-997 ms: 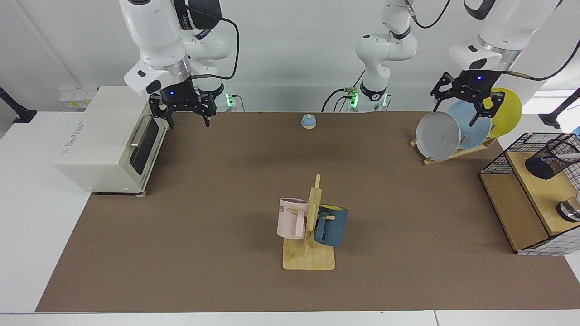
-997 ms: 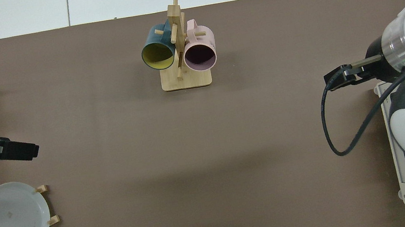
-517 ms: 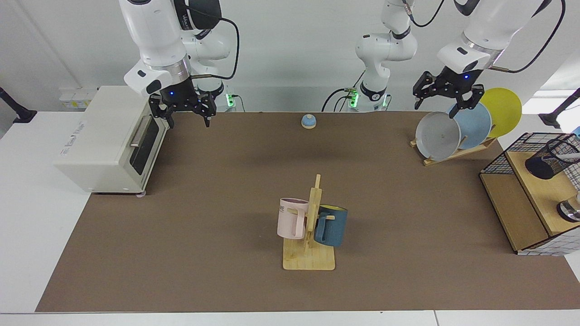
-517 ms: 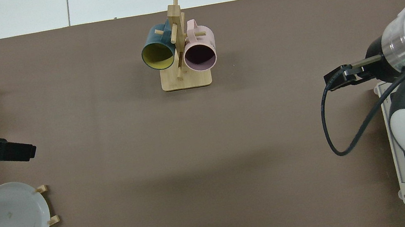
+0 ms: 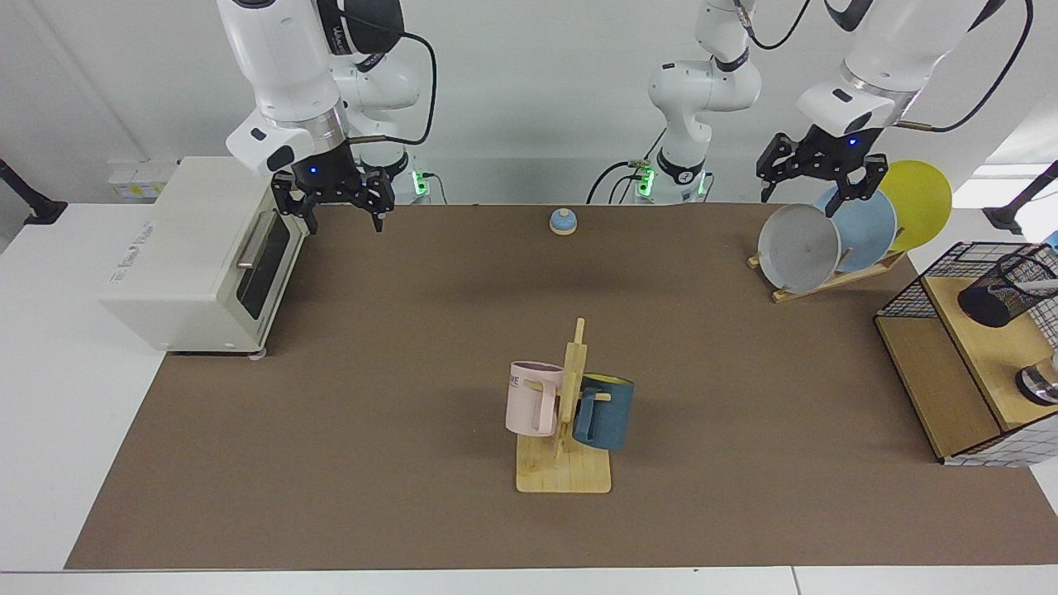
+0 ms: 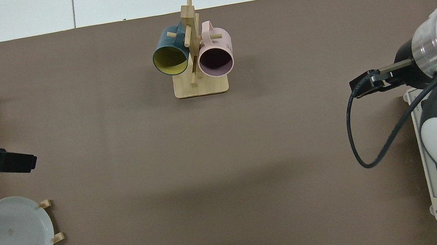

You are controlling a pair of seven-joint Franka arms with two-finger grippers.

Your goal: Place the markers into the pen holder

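Two pincers: both gaped wide, empty.
Left pincer (image 5: 814, 178): above plates, nearer pen holder (image 5: 1004, 289).
Marker (image 5: 1043, 285): apparently inside holder, leaning.
Right pincer (image 5: 335, 201): waited far off.

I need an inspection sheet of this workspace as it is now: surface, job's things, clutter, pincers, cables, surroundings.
Surface: brown mat on a white table, flat.
Job's things: pen holder tilted on the wooden shelf in the wire basket; a white marker sticks out of its mouth.
Clutter: mug rack with pink and blue mugs; plate rack with three plates; small blue bell; toaster oven; shiny metal object.
Pincers: left pincer open, in the air above the plates; right pincer open, waiting beside the oven.
Cables: black cable looping from the right arm's wrist.
Surroundings: white wall; robot arm parts and green lights in front of it.
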